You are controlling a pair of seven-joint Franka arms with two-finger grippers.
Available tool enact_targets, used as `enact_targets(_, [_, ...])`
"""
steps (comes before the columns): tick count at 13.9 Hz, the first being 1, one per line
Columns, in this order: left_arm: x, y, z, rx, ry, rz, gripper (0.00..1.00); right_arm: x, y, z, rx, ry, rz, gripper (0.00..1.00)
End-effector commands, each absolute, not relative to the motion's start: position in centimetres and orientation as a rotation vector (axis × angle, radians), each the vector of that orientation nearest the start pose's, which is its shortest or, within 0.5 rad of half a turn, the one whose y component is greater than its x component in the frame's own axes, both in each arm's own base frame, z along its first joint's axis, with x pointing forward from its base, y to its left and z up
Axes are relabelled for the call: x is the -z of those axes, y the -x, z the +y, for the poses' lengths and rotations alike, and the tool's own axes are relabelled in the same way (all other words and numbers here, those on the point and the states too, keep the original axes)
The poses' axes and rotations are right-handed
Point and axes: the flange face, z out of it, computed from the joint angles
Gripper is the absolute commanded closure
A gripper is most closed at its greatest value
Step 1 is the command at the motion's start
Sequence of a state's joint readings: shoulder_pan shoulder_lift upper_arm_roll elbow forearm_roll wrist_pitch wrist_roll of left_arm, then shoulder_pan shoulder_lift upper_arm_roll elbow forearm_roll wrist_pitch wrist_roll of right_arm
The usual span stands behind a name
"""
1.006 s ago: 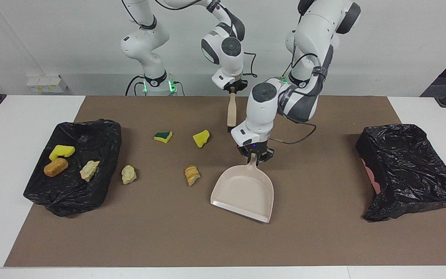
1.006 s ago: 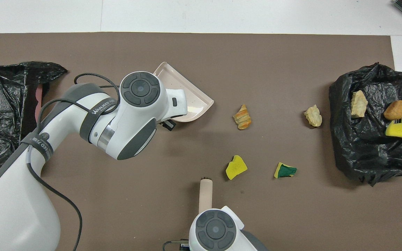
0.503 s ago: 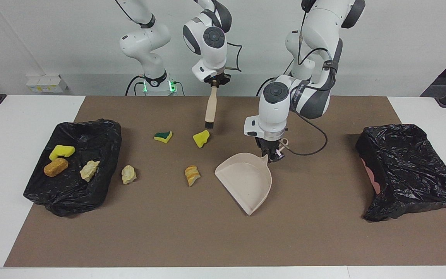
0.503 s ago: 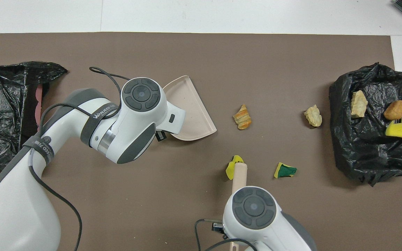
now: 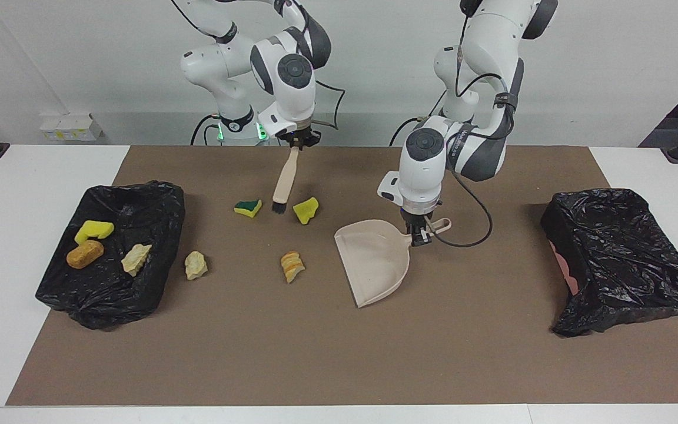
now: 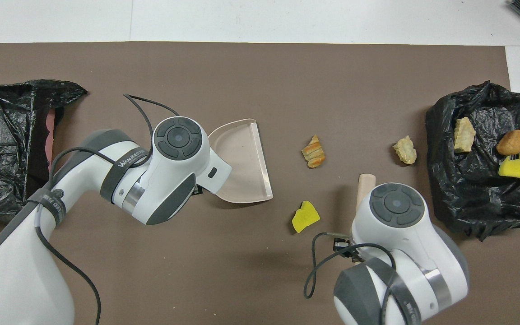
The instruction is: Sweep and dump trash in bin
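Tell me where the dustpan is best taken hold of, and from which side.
By its short handle, from above. The dustpan lies flat on the mat with its wide, thin-walled scoop opening toward the striped chunk, so only the narrow handle at the closed end fits a two-finger tool. The left gripper is shut on the dustpan there, pointing down.
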State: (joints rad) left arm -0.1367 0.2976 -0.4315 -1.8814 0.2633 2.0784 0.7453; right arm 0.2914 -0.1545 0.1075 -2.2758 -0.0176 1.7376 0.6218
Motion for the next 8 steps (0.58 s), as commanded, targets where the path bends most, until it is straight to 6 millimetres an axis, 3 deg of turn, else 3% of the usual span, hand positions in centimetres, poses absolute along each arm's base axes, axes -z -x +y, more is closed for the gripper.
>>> enact_targets(1, [-35.6,-50.6,-29.9,-0.125,2.231,2.023,0.79,-39.3,-43.2,13.2,-0.468,3.389,0.326,1.00])
enact_targets(2, [-35.6,-50.6,-29.8,-0.137,2.232,2.020,0.57,-39.0,-43.9,11.4,-0.463,3.424,0.306,1.00])
enact_targets(5, [-35.7,-50.4,-29.5,-0.151,2.235,2.011,0.48,-38.5,-45.7,7.7,-0.410,3.505,0.214,1.00])
enact_targets(8, [-35.4,-50.0,-28.8,-0.173,2.242,1.994,0.44,-35.9,-48.5,5.8,-0.392,3.601,0.123,1.00])
